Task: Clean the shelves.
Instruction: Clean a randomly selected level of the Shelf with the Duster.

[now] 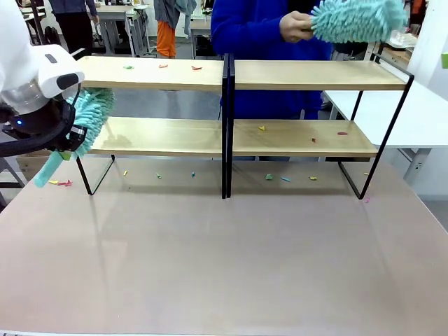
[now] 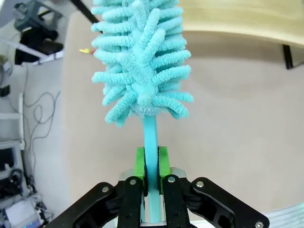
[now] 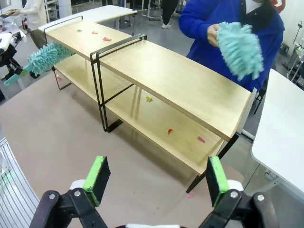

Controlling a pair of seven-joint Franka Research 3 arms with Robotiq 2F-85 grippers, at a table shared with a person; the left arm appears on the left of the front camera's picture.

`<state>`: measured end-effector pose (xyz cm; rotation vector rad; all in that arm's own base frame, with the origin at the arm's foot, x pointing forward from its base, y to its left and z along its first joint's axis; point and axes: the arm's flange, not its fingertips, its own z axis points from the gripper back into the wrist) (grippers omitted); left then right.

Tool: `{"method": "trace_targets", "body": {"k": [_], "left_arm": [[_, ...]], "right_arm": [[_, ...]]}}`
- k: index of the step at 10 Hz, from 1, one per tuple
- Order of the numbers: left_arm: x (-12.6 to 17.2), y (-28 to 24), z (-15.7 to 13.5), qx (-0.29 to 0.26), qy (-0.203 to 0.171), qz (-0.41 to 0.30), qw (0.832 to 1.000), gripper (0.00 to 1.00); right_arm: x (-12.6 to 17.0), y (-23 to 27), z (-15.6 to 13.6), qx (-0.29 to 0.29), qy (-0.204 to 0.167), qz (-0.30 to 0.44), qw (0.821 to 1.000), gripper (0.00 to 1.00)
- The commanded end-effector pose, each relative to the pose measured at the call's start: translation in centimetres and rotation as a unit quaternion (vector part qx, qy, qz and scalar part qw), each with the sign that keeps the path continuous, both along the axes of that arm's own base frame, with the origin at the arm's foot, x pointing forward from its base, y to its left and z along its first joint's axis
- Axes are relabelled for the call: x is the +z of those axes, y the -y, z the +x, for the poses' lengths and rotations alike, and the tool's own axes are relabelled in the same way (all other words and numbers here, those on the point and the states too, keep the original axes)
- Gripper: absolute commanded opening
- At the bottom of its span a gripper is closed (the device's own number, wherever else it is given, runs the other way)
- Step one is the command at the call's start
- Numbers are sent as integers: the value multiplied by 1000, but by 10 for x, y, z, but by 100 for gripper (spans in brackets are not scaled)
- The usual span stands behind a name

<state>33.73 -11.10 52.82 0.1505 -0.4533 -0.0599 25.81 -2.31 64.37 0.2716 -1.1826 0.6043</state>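
Observation:
The shelves (image 1: 301, 75) stand across the far half of the table, four light-wood boards on two black frames side by side. Small coloured scraps (image 1: 162, 66) lie on the upper left board, and others (image 1: 262, 128) on the lower right board. My left gripper (image 1: 70, 143) is shut on the handle of a teal fluffy duster (image 1: 94, 115), whose head is at the left end of the lower left board. In the left wrist view the green pads (image 2: 139, 160) clamp the handle below the duster head (image 2: 142, 61). My right gripper (image 3: 156, 179) hangs open above the table, in front of the shelves (image 3: 180, 76). A person in blue holds a second teal duster (image 1: 353, 19) above the upper right board.
Several scraps (image 1: 269, 177) lie on the brown tabletop (image 1: 224, 266) under the rack, and some (image 1: 61, 183) by its left foot. A white table (image 1: 420, 119) adjoins at the right. Other people and tables show in the background.

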Motion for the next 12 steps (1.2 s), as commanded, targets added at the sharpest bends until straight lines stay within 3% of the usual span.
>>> {"method": "trace_targets", "body": {"k": [1,3,4,5,6,7,8,10,12], "left_arm": [[11,-24,-8,-103,-54,-52,992,13],[31,-64,-32,-231,-132,-118,957,13],[41,-90,-51,-300,-169,-136,929,13],[53,-121,-75,-384,-196,-148,890,13],[63,-149,-96,-447,-204,-157,856,13],[80,-180,-115,-523,-186,-190,810,13],[98,-209,-126,-527,-111,-247,806,13],[124,-260,-135,-528,26,-384,757,13],[139,-305,-130,-462,109,-435,765,13]], "right_arm": [[0,0,0,1,1,-1,1000,100],[0,0,0,1,1,-1,1000,100],[0,0,0,1,1,-1,1000,100],[0,0,0,1,1,-1,1000,100],[0,0,0,1,1,-1,1000,100],[0,0,0,1,1,-1,1000,100],[0,0,0,1,1,-1,1000,100],[0,0,0,1,1,-1,1000,100],[0,0,0,1,1,-1,1000,100]]}}
